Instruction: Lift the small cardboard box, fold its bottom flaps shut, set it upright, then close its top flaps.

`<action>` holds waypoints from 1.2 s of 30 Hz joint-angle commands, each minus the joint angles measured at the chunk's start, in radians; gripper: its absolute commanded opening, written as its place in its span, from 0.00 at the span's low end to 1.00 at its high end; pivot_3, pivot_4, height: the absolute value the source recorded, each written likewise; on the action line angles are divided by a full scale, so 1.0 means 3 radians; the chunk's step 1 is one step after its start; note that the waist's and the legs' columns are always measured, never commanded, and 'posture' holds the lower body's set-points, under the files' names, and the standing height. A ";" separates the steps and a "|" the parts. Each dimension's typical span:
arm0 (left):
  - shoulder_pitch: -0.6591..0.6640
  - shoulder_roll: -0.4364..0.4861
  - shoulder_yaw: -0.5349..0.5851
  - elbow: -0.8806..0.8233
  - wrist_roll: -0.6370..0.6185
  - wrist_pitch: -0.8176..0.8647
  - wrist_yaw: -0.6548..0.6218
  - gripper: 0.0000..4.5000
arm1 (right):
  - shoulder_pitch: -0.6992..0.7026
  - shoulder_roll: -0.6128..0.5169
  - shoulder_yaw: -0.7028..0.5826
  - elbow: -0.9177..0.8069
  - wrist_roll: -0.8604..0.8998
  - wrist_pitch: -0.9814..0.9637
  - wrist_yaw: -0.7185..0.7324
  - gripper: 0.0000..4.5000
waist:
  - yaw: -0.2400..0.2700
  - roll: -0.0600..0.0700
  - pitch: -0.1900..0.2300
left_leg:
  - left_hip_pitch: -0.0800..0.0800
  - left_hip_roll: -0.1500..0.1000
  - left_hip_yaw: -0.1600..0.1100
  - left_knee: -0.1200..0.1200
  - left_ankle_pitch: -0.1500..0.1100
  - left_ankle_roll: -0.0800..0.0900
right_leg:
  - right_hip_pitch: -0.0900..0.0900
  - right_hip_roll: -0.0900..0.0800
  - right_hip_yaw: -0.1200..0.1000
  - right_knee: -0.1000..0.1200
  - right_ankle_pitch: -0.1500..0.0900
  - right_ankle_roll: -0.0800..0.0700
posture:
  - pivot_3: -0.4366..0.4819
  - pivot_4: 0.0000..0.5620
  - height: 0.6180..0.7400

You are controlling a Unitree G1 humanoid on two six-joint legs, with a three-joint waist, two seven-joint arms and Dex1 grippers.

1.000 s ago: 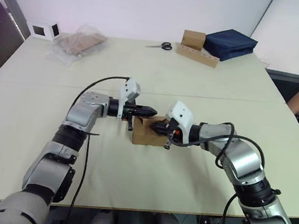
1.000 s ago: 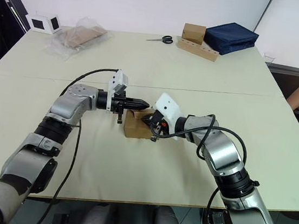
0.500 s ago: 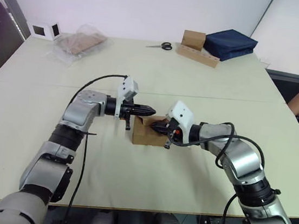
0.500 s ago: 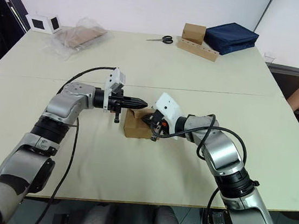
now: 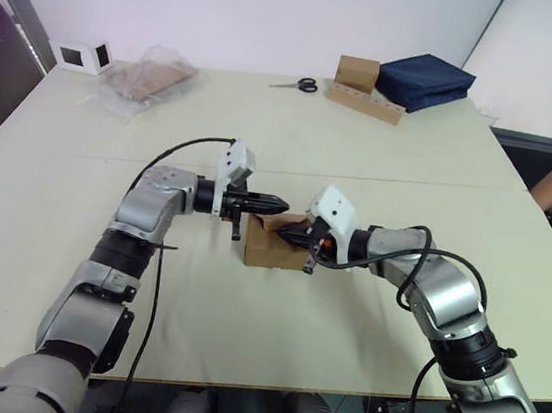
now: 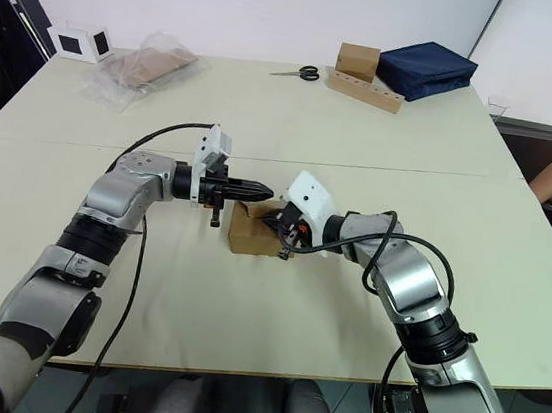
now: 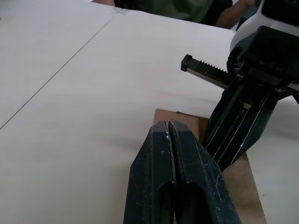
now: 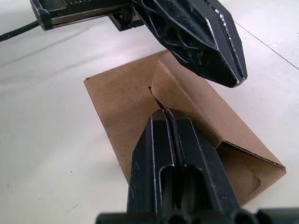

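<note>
Small cardboard box (image 5: 269, 245) sitting mid-tabletop (image 5: 364, 147); left tool (image 5: 278, 205) and right tool (image 5: 288, 234), both pinched closed, meeting over its top flaps.

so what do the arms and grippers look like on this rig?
Silver-grey arm segments with black joints. Each wrist carries a white camera housing; a loose black cable loops along each arm. The left gripper and right gripper each have two black fingers with ribbed, latticed sides.

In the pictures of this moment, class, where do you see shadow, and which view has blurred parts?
Right wrist view: the left gripper casts a soft shadow on the small cardboard box. Left wrist view: the person beyond the table looks blurred.
</note>
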 commanded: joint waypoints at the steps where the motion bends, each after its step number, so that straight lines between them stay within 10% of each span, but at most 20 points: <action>1: 0.0031 0.0042 0.0002 -0.0124 -0.0006 -0.0026 -0.0039 0.01 | -0.0032 -0.0034 -0.0071 -0.0106 0.0016 0.0040 0.0013 0.00 | 0.0000 0.0000 0.0000 | 0.0000 0.0000 0.0000 0.0000 0.0000 0.0000 | 0.0000 0.0000 0.0000 0.0000 0.0000 0.0000 | 0.48 0.27 1.00; 18: 0.0350 0.0121 -0.0080 -0.0399 0.0090 -0.0042 -0.0015 0.01 | -0.0051 -0.0011 -0.0711 -0.0341 0.0495 0.0392 -0.0092 0.00 | 0.0003 0.0000 0.0000 | 0.0000 0.0000 0.0000 0.0000 0.0000 0.0000 | 0.0000 0.0000 0.0000 0.0000 0.0000 0.0000 | 0.48 0.27 1.00; 36: 0.0637 0.0220 -0.0053 -0.0690 0.0116 0.0161 0.0302 0.01 | 0.0136 -0.0040 -0.0155 0.0122 0.0082 0.0035 -0.0033 0.00 | 0.0000 0.0000 -0.0001 | 0.0001 0.0000 0.0000 0.0000 0.0000 0.0000 | 0.0001 0.0000 0.0000 0.0001 0.0000 0.0000 | 0.48 0.27 1.00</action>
